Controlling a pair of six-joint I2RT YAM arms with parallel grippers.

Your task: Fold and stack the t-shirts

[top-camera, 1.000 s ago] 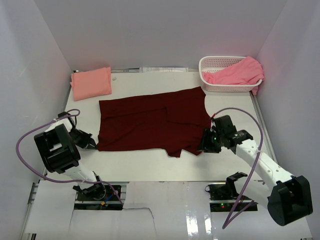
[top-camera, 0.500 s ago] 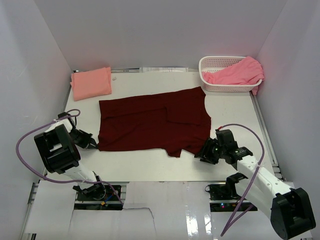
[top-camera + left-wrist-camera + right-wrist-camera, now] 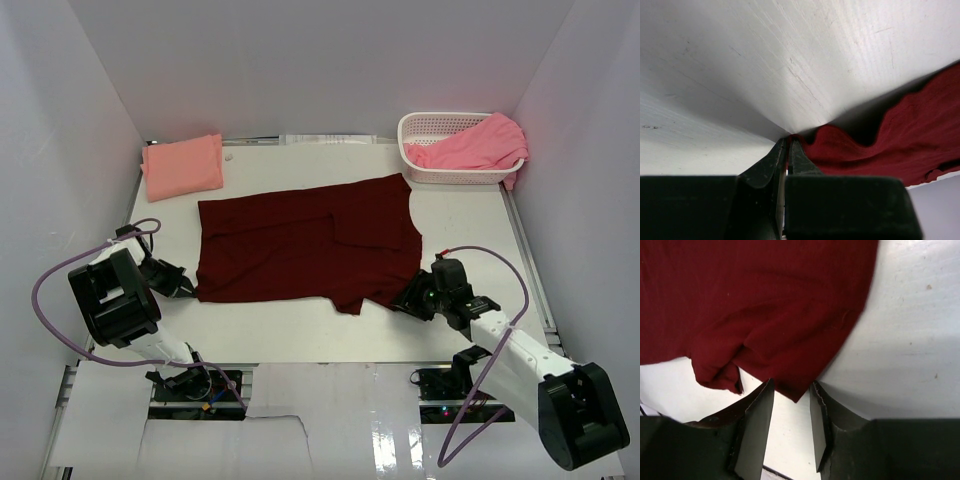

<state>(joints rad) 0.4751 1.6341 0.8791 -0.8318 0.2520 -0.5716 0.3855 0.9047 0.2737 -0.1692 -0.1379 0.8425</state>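
Top external view: at ten o'clock on the smooth white table (image 3: pixel 300 330) we see the salmon-peach t-shirt (image 3: pixel 182 166), a soft folded square. The left gripper (image 3: pixel 183 290) pinches the eight-o'clock corner of the maroon t-shirt (image 3: pixel 300 245), its jaws nearly closed on a sliver of rippled cloth. The maroon t-shirt lies flat mid-table, a creased rectangle. The right gripper (image 3: pixel 790 390) straddles its pointed four-o'clock corner, jaws narrowly apart and not pinching. At two o'clock the brighter pink t-shirt (image 3: pixel 470 145) slumps crumpled in the white lattice basket (image 3: pixel 420 122).

From high behind we overlook the whole table (image 3: pixel 290 325); both wrist views hug the maroon t-shirt (image 3: pixel 300 245), at opposite corners.
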